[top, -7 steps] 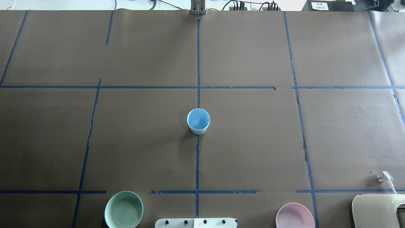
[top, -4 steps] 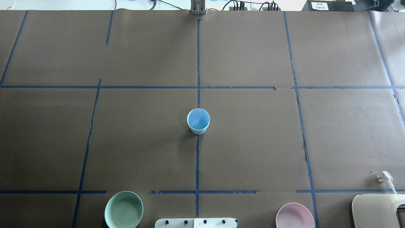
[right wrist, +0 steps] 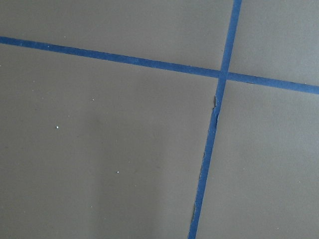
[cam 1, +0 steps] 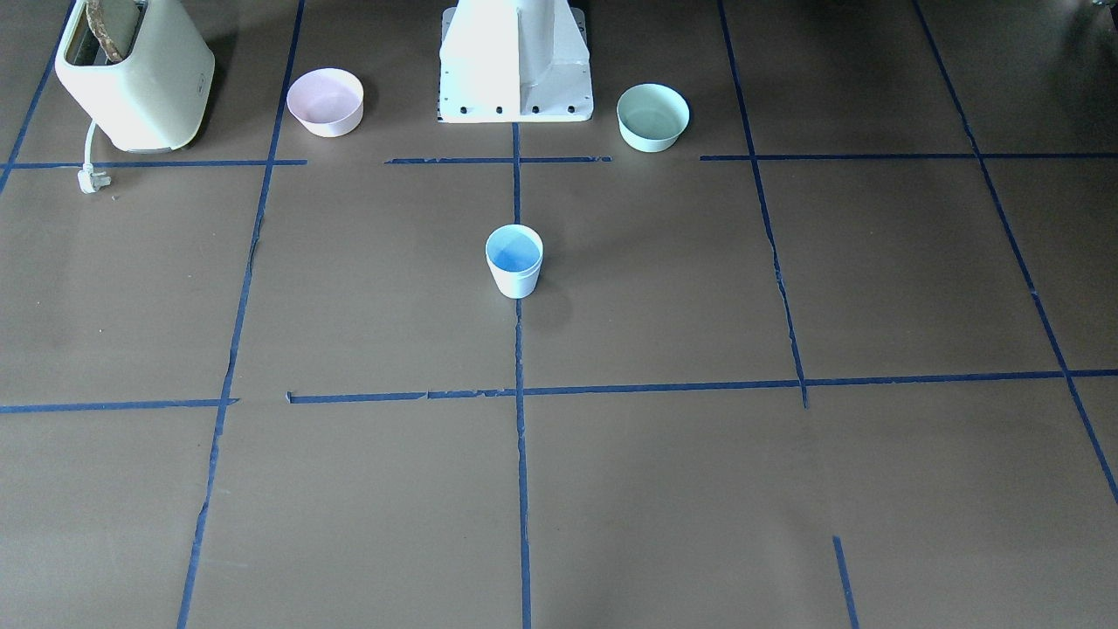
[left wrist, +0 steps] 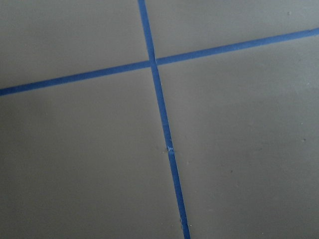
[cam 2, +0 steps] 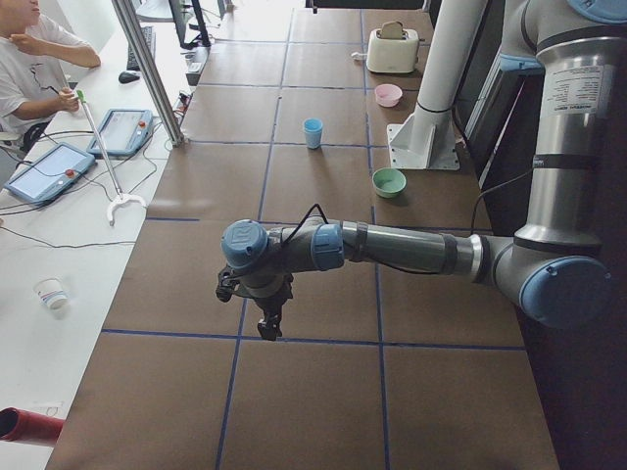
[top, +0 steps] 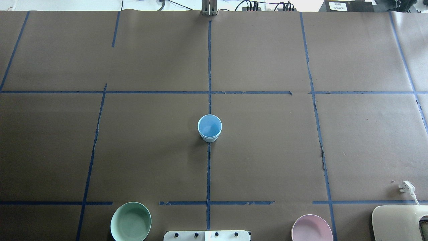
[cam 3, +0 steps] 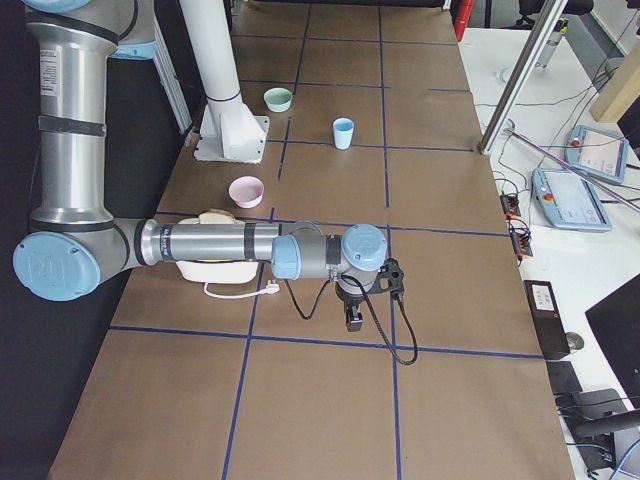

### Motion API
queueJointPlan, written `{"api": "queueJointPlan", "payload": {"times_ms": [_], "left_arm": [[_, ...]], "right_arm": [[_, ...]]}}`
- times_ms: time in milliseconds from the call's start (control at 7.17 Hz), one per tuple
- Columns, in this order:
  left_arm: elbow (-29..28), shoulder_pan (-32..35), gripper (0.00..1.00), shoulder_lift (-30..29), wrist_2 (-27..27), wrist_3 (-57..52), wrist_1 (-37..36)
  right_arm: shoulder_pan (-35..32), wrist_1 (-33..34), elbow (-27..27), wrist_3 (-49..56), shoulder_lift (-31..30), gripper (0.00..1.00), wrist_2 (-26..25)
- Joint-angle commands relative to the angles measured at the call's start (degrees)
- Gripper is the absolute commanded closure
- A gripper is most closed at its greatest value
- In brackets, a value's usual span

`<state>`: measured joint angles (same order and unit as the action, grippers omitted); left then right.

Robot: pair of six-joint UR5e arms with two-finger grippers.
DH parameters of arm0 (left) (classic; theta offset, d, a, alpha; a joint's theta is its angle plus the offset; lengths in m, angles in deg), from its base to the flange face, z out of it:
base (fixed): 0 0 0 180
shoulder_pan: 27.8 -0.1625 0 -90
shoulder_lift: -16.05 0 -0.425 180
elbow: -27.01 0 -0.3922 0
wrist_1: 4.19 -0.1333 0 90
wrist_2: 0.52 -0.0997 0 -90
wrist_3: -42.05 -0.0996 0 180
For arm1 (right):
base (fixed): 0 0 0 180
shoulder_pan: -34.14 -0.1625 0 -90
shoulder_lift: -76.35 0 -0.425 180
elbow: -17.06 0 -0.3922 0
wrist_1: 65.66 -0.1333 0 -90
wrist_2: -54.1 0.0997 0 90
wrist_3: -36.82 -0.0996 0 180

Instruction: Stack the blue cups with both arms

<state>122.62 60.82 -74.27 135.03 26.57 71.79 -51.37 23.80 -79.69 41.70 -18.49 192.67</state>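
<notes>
The desk (top: pixel 267 150), papered brown and gridded with blue tape (top: pixel 209 67), takes up most of the room. The left arm (cam 2: pixel 411 250) stretches low over its own end of the desk, and the right arm (cam 3: pixel 210 243) does likewise at the opposite end. Both show only in the side views. The left fingers (cam 2: pixel 265 331) and right fingers (cam 3: pixel 352 322) point down over bare paper, and from here I cannot tell whether either pair is spread or pressed together. The white pedestal (cam 1: pixel 515 61) stands at the robot's edge. A cream toaster (cam 1: pixel 135 79) sits off on the right-arm side, cut off at the overhead view's corner and mostly hidden behind the right arm in the right-side view. A mint-green bowl (cam 1: pixel 652 116) and a pink bowl (cam 1: pixel 325 101) flank the pedestal. One blue cup (cam 1: pixel 514 260) stands upright on the centre tape line, well apart from both bowls and both arms. Whether a second is nested inside is hard to make out. A white plug (cam 1: pixel 90 181) lies just beside the toaster
</notes>
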Motion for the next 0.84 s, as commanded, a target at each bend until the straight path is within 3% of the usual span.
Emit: {"api": "queueJointPlan", "payload": {"times_ms": [0,698], "left_arm": [[0.28,0.06,0.00,0.76,-0.03,-0.17,0.66],[-0.86,-0.03,0.00,0.76,-0.46,-0.17,1.36]], "right_arm": [[0.00,-0.25,-0.19,0.04,-0.43,0.00,-0.31],[0.00,-0.60,-0.19,0.04,-0.87,0.00,-0.40]]}}
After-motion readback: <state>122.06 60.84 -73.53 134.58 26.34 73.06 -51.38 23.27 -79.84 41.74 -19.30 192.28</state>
